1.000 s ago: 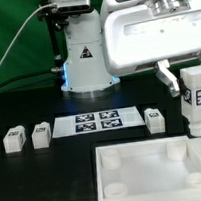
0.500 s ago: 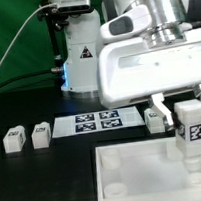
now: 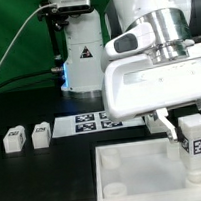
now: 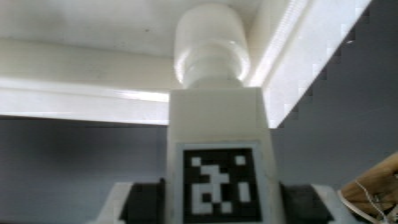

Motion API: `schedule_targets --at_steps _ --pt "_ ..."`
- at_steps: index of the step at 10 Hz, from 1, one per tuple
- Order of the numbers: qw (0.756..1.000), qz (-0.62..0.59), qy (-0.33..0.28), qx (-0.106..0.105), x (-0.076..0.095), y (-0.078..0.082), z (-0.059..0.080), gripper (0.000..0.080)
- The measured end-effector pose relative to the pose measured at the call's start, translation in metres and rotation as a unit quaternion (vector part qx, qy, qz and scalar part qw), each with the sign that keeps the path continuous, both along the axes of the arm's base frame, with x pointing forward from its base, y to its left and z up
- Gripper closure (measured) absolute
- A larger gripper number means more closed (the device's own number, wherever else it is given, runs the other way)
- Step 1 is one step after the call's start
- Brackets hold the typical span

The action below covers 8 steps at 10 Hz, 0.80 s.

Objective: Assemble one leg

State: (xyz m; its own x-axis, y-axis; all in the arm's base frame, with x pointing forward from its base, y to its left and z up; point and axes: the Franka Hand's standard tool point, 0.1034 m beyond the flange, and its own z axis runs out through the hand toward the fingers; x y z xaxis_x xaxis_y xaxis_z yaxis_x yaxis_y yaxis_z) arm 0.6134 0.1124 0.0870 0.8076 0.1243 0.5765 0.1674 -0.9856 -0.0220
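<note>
Exterior view: two loose legs (image 3: 14, 140) at the exterior view's left, marker board (image 3: 91, 121) mid-table, tray (image 3: 147, 182) in front. Gripper (image 3: 195, 129), clamped on the leg (image 3: 198, 144), has dropped over the past second (now above the tray's front corner, exterior view's right); insertion judged next.

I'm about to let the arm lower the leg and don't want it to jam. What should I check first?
1. Grip: the hand is shut on the leg: ok.
2. Leg upright, with its tag facing the exterior view: ok.
3. Leg over the tray: ok.
4. Peg end lined up with a corner socket: cannot tell, because the leg hides that corner.
5. Spare legs lying apart from the tray: ok.
</note>
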Motion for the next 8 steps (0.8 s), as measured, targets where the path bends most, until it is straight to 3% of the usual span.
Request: schedule_targets --at_steps 2,4,8 --pt "1.000 0.000 -0.001 0.000 0.001 0.000 -0.002 0.0509" --pt "1.000 0.000 0.011 -0.001 -0.004 -0.002 -0.016 0.0509" --pt "1.000 -0.002 0.000 -0.001 -0.004 -0.003 -0.018 0.0509"
